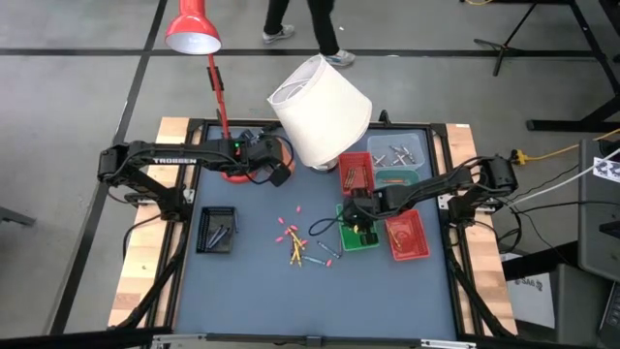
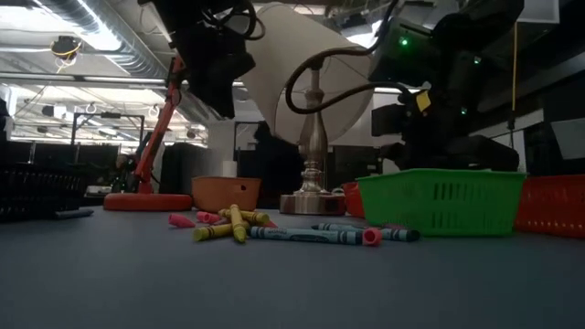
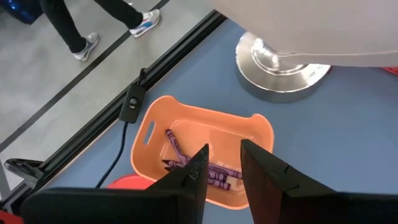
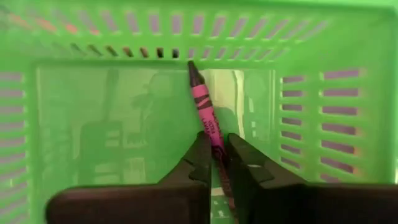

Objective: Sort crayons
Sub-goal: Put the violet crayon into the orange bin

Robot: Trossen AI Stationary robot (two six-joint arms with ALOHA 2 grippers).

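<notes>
Item: crayon sort, partway through. Right gripper (image 4: 214, 163) sits low inside the green tray (image 1: 345, 236), right of table centre, its fingers pinched on a pink crayon (image 4: 207, 116) whose tip points at the tray's slotted far wall; the tray floor otherwise looks bare, though that is hard to confirm. Left gripper (image 3: 222, 169) hovers above the orange tray (image 3: 249, 127) at about 11 o'clock on the table, fingers parted with nothing between them; purple crayons (image 3: 214, 172) lie in that tray. Loose crayons (image 1: 300, 242), pink, yellow and blue among them, lie scattered at table centre, just toward 9 o'clock from the green tray. Black tray (image 1: 216, 230) at 9 o'clock, clear tray (image 1: 419, 147) at 1 o'clock and red tray (image 1: 408, 237) at 3 o'clock each appear to hold some sticks. Judged status: several colours binned, a small central heap left.
</notes>
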